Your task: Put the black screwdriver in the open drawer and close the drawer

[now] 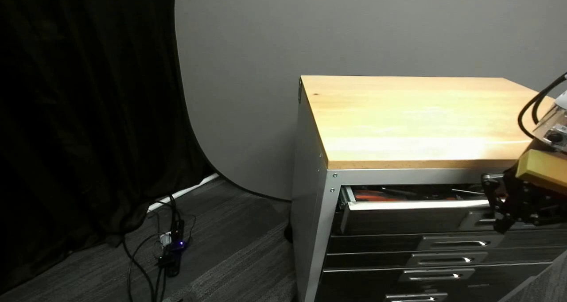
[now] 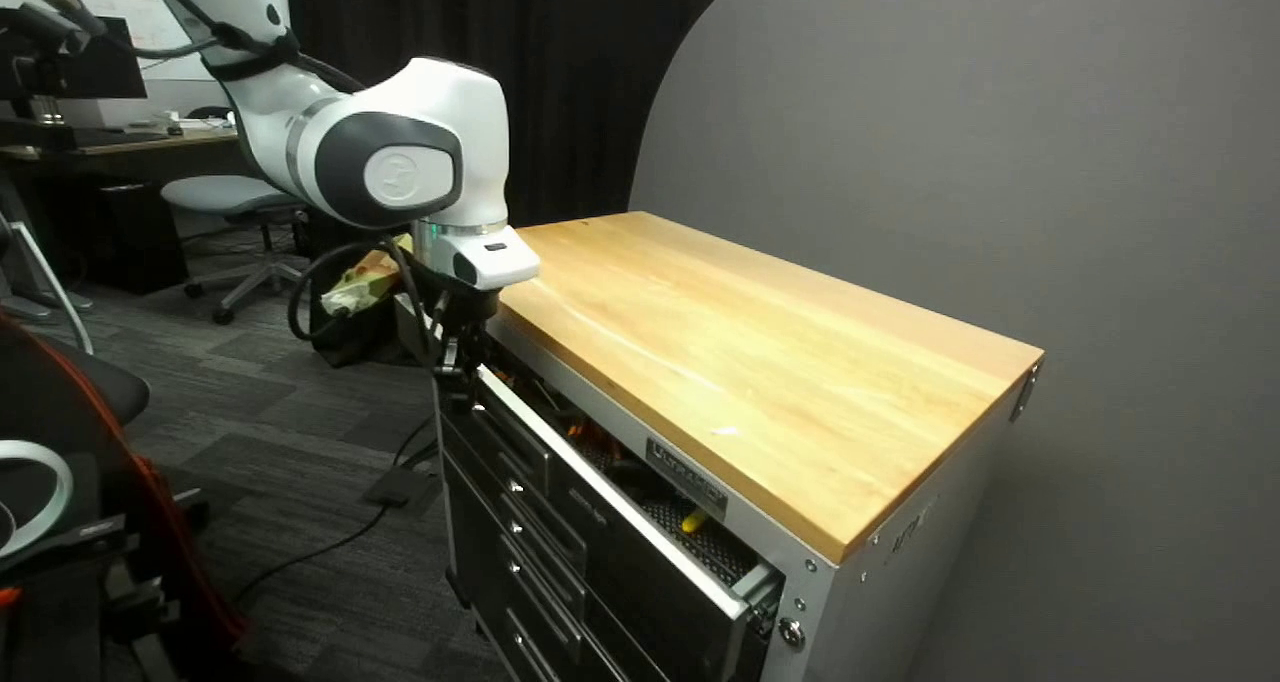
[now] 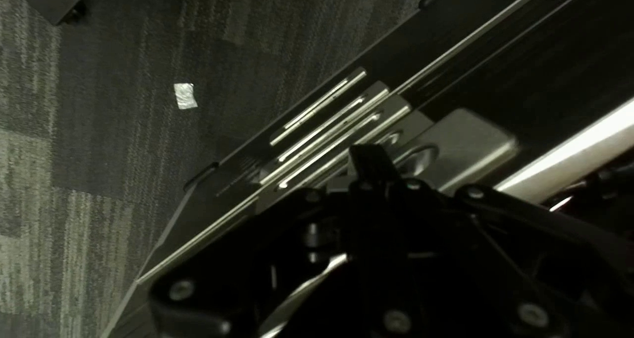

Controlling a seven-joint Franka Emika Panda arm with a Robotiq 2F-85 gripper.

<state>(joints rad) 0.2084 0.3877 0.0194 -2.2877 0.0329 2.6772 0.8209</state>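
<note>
Hanging lower right in an exterior view, the closed tool (image 1: 502,223), gripping nothing visible, was just beside the ajar top drawer (image 1: 401,220).

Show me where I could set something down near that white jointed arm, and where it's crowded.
The broad pale wooden worktop looks bare between the white arm at its front and the curved grey backdrop. Crowded: the dark, shallow, silver-rimmed open drawer below, with an orange-red tool inside and the black metal gripper by its silver handle.

Open drawer (image 2: 615,494): narrow gap above, wooden top (image 2: 770,362) blocking rear.
</note>
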